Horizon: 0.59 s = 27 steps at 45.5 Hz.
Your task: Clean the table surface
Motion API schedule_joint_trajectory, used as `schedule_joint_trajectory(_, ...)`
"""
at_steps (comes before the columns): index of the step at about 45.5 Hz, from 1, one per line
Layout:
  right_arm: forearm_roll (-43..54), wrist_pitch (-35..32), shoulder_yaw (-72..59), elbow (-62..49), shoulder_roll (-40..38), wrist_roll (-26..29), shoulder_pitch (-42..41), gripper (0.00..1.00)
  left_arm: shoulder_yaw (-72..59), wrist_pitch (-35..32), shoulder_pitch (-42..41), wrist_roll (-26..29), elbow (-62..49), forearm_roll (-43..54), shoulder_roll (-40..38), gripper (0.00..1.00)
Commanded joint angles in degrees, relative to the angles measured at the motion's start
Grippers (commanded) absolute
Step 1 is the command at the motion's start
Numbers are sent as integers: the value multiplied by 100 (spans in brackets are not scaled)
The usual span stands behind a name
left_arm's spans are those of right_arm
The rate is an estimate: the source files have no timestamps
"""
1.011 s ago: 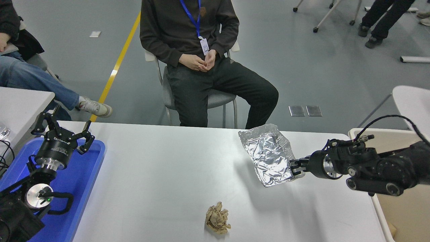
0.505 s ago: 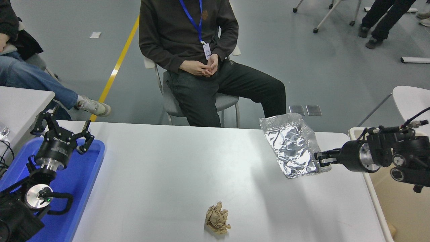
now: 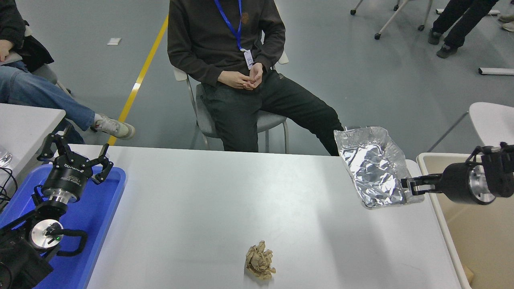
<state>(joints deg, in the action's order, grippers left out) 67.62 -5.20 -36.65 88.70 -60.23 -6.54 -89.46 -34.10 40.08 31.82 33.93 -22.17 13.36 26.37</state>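
Observation:
The light grey-white table surface (image 3: pixel 209 208) fills the lower middle of the view. My right gripper (image 3: pixel 410 187) is shut on the lower right corner of a crumpled silver foil bag (image 3: pixel 371 166), which hangs in the air over the table's far right edge. A crumpled brown paper ball (image 3: pixel 260 261) lies on the table near its front edge. My left gripper (image 3: pixel 75 154) stands open and parked over the blue tray at the lower left.
A blue tray (image 3: pixel 102 208) sits at the table's left end. A beige bin (image 3: pixel 478 237) stands just past the table's right edge. A person in dark clothes sits on a chair (image 3: pixel 257 120) behind the table. Another table (image 3: pixel 24 124) is at the left.
My right arm has carried the foil bag to the right and slightly up, from over the table's right part to its right edge by the bin. The left arm has not moved.

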Motion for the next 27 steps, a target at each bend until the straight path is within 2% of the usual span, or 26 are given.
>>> schedule_joint_trajectory(1, 295, -122, -8, 60, -296, -75, -80, 0, 0, 0, 0, 0, 2, 0, 0, 100)
schedule_joint_trajectory(16, 322, -122, 9, -327, -876, -251, 69, 0, 0, 0, 0, 0, 2, 0, 0, 100)
schedule_joint_trajectory(27, 217, 1, 149, -1011, -1342, -689, 719, 0, 0, 0, 0, 0, -6, 0, 0, 100)
